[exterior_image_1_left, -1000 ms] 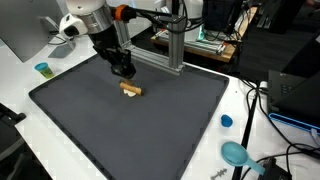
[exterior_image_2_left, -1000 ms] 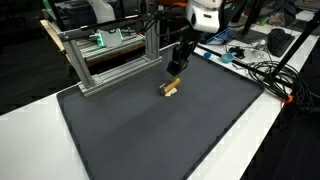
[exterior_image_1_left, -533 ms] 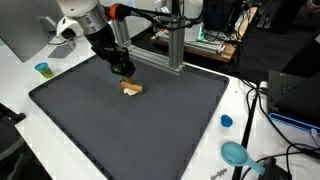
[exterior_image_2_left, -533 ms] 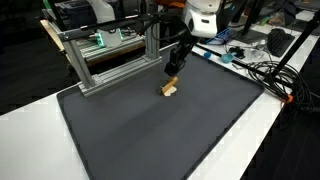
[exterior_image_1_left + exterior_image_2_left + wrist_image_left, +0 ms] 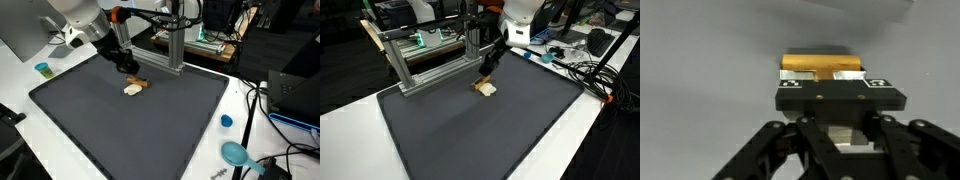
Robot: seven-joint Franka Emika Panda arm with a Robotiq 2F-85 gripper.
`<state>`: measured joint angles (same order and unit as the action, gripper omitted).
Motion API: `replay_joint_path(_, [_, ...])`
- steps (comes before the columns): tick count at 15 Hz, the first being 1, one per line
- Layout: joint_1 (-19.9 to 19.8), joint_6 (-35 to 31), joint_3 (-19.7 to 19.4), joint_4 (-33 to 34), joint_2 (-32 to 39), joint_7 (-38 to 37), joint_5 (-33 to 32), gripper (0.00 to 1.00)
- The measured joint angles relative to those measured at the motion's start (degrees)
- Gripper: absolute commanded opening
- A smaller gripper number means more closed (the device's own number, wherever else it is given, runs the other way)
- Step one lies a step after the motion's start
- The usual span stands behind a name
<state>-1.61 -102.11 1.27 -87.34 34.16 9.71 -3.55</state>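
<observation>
Over the dark mat (image 5: 120, 130), jaws clench a wooden block (image 5: 133, 89); the small cup (image 5: 42, 69) off-mat hides its contents.

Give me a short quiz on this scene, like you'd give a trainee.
1. True or false: the gripper stands wide open.
2. What is nearest the gripper? A) block B) spoon C) bottle
3. What covers the table under both?
Key: 1 false, it is half open, closed on the block. 2 A. 3 a dark mat.
</observation>
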Motion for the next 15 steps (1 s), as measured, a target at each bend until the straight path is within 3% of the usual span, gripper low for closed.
replay_joint_path(5, [0.24,0.53,0.02,0.13,-0.35,-0.51,-0.06,0.22])
replay_joint_path(9, [-0.61,1.13,0.55,-1.33,-6.66,3.37,2.45,0.22])
replay_joint_path(15, [-0.55,-1.42,-0.62,-1.58,-12.49,-10.72,3.73,0.22])
